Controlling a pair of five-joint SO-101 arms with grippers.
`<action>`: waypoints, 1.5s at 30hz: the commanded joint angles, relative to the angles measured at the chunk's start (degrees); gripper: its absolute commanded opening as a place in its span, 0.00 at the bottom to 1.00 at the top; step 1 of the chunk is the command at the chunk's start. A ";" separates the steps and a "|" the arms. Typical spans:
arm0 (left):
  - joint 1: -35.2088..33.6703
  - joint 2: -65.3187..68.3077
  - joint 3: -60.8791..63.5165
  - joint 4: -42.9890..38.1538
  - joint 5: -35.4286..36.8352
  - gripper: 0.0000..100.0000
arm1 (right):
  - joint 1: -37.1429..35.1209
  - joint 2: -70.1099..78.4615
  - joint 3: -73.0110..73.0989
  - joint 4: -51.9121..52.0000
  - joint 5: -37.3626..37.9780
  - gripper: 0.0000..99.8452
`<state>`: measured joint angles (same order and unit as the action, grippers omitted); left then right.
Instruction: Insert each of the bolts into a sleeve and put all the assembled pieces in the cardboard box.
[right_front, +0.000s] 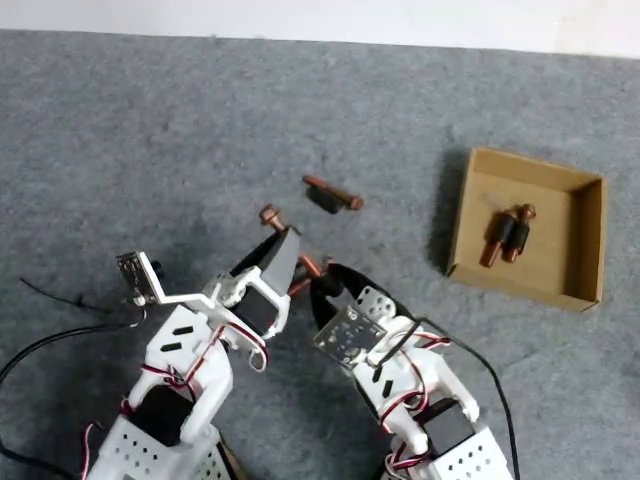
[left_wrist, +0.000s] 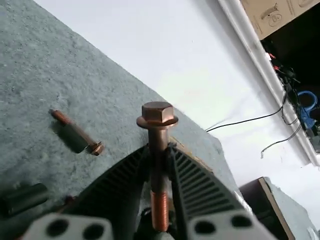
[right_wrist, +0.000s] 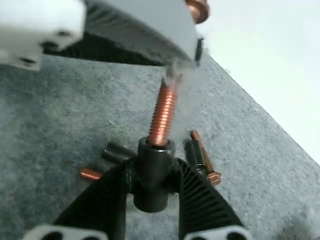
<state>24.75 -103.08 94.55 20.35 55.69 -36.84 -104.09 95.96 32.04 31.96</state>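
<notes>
you are at the insertion itself: the bolt (left_wrist: 157, 117) in the left gripper (left_wrist: 159, 146) has its threaded tip at the mouth of the sleeve (right_wrist: 152, 175) in the right gripper (right_wrist: 152, 166), seemingly just inside. get the two into one line before you push. in the right wrist view the shank leans a little against the sleeve's bore, so a small tilt correction looks worth more than force. feed slowly and back off if it binds, since a jammed thread could twist the sleeve out of its grip

the left jaws are narrow, clamped on the shank below the head, which sticks out past the tips. the right jaws are closed to the sleeve's width, pinching its sides, with the open end facing the bolt

all this hangs above the grey mat (right_front: 150, 120) around the middle from front to back, about midway along. a loose bolt and a loose sleeve lie side by side near the mat's middle, and two finished pieces (right_front: 507, 235) lie in the cardboard box (right_front: 592, 240) toward the right edge
</notes>
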 joint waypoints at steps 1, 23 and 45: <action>-0.75 -0.48 -0.04 -1.49 -0.53 0.00 | 0.48 -0.57 6.90 0.04 0.44 0.00; 7.96 -0.40 2.59 3.69 -11.87 0.00 | 2.95 -1.10 6.90 -0.22 0.26 0.00; 5.67 0.04 2.59 8.18 -13.54 0.24 | 4.62 -1.10 6.81 -0.13 -4.48 0.00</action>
<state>31.34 -103.08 96.04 28.09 39.78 -34.11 -104.09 95.96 32.13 28.09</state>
